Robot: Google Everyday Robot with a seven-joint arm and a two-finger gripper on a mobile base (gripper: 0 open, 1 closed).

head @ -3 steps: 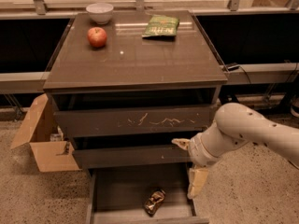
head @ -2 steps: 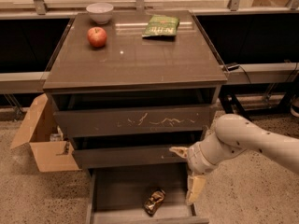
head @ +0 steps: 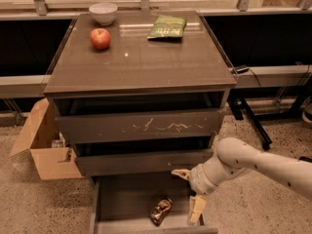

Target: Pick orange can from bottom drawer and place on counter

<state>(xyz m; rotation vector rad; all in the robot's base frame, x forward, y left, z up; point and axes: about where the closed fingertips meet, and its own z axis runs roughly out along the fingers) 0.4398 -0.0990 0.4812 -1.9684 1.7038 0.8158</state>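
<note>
**Desk:** Speckled floor (head: 44,204), a dark cabinet, a cardboard box (head: 44,145) at its left side. Where was the orange can (head: 160,210)?

**Caption writer:** You had it in the bottom drawer (head: 122,199), which stood pulled open. The can lay on its side on the bare drawer floor, near the front and about mid-width. Its long axis ran diagonally, front-left to back-right.

**Desk:** And the gripper (head: 188,191)?

**Caption writer:** Your gripper hung over the drawer's right part, just right of the can and clear of it. The jaws stood spread wide, one finger pointing left below the middle drawer front (head: 141,162), the other pointing down toward the drawer floor. They held nothing.

**Desk:** The counter (head: 146,62)?

**Caption writer:** You had an apple (head: 100,38), a white bowl (head: 103,12) and a green snack bag (head: 167,27) on it.
</note>
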